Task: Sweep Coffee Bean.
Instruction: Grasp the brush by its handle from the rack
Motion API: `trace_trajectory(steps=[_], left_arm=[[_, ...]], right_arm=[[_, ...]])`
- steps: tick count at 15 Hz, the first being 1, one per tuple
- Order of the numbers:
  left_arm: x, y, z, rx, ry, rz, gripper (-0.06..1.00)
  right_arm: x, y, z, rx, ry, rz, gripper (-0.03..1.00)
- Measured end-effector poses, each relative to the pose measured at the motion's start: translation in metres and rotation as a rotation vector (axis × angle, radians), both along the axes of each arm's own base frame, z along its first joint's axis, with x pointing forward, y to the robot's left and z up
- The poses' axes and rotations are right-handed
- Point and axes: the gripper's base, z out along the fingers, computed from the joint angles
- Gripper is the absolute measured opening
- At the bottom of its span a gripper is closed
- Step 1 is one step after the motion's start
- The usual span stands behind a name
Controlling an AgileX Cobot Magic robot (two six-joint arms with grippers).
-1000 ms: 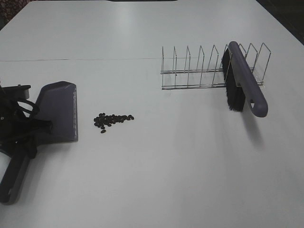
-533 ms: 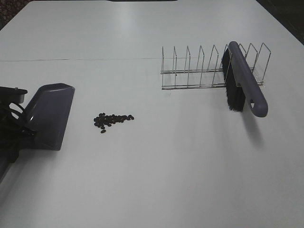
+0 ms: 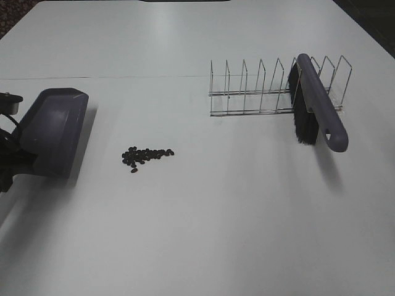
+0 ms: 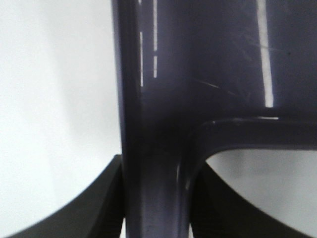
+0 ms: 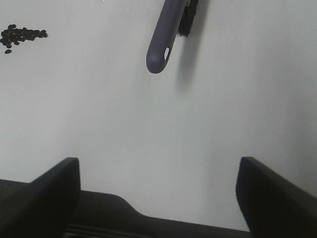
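Observation:
The coffee beans (image 3: 147, 156) lie in a small dark cluster on the white table, left of centre; they also show in the right wrist view (image 5: 20, 35). The purple-grey dustpan (image 3: 52, 132) is held tilted above the table to the left of the beans. My left gripper (image 4: 156, 218) is shut on the dustpan's handle (image 4: 153, 163); it shows only partly at the left edge of the high view (image 3: 6, 166). The purple brush (image 3: 318, 108) with black bristles rests in the wire rack (image 3: 253, 92). My right gripper (image 5: 158, 198) is open and empty, short of the brush handle (image 5: 163, 39).
The wire rack stands at the back right, with several dividers, and the brush's handle end sticks out over the table toward the front. A thin seam (image 3: 111, 77) runs across the table behind the beans.
My left gripper has lifted the dustpan off the table, tilted it and carried it left and back, away from the beans. The beans, brush and rack have not moved.

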Motion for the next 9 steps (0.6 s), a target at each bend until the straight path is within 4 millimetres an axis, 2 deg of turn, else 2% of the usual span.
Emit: trace_trajectory(steps=[1,2,4,9], left_arm=[[0.0,0.0,0.003,0.001,-0.008,-0.001,0.33],[0.0,0.0,0.003,0.001,-0.008,-0.001,0.33],[0.0,0.0,0.003,0.0,-0.008,0.0,0.33],[0.0,0.0,0.002,-0.006,-0.007,0.006,0.33]], right_arm=[[0.032,0.005,0.005,-0.012,0.061,0.004,0.75],[0.039,0.006,0.007,-0.014,0.069,0.005,0.75],[0.075,0.011,0.005,-0.029,0.132,0.015,0.75],[0.178,0.026,-0.007,-0.071,0.227,0.068,0.75]])
